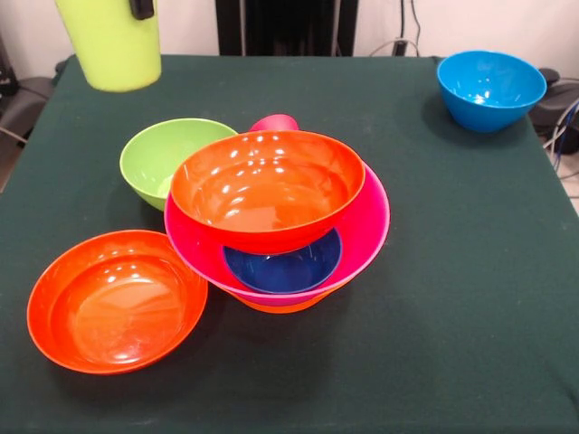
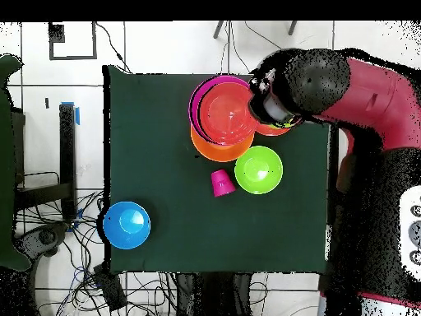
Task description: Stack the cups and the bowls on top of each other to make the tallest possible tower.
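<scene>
Lime green cup [image 1: 115, 43] hangs at eleven o'clock, clamped in the hand [image 1: 140, 9]; the tower [image 1: 280, 217] leans mid-desk [image 1: 452, 271]. Overhead, the arm [image 2: 362, 99] covers the hand; the tower [image 2: 222, 115] sits at twelve o'clock.

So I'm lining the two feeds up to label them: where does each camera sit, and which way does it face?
Front view: at the table's side, facing across it, with the robot off to the left; only the end effector shows, holding the lime green cup at the top edge.
Overhead view: above the table, looking straight down; the red arm reaches in from the right.
Shared: the tower, green bowl, light blue bowl.
</scene>
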### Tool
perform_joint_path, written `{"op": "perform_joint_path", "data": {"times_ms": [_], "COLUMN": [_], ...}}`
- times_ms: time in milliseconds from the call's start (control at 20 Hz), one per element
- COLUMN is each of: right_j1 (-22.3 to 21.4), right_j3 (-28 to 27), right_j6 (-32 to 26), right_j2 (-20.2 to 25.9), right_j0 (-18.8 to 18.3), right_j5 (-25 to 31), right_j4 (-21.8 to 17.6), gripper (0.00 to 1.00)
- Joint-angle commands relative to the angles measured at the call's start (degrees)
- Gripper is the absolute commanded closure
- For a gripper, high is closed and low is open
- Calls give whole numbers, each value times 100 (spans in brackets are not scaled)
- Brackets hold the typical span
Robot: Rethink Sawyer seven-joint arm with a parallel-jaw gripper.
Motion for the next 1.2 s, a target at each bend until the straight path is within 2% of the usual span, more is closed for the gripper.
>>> {"op": "perform_joint_path", "data": {"times_ms": [50, 300, 1000, 1200], "right_j1": [361, 406, 655, 688], "right_j3": [682, 667, 866, 832], "right_j6": [587, 552, 627, 545], "right_j2": [-44, -81, -26, -54], "right_j0": [172, 244, 438, 464], "right_j5": [-490, -579, -1283, -1307], "right_j4": [45, 122, 430, 488], "gripper": [100, 100, 100, 100]}}
